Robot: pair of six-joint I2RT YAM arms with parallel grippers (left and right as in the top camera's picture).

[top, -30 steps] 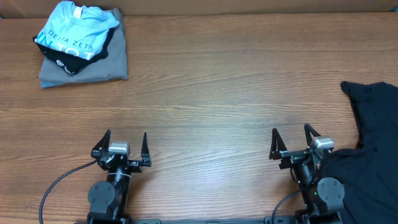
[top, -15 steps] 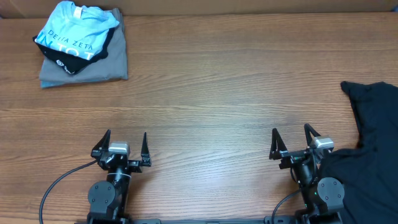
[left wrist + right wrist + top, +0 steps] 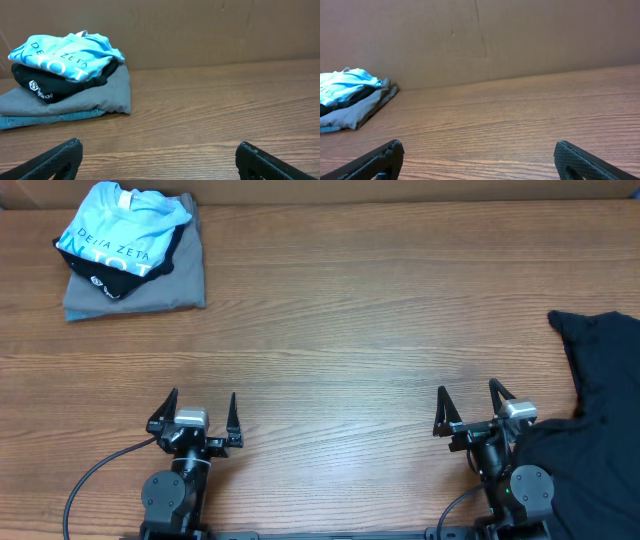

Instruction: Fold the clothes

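A loose black garment [image 3: 600, 410] lies crumpled at the table's right edge, spreading down past the right arm's base. At the far left corner sits a folded stack with a light blue lettered T-shirt [image 3: 122, 225] on top, a black garment [image 3: 125, 278] under it and a grey one [image 3: 170, 285] below. The left wrist view shows the same stack: light blue T-shirt [image 3: 62, 55], black garment [image 3: 55, 85]. My left gripper [image 3: 200, 408] stands open at the near edge, nothing between its fingers. My right gripper [image 3: 468, 402] is open too, just left of the loose black garment.
A brown cardboard wall [image 3: 200, 30] runs along the table's far edge. Bare wooden table [image 3: 350, 330] stretches between the folded stack and the loose garment. A black cable [image 3: 95, 475] loops by the left arm's base.
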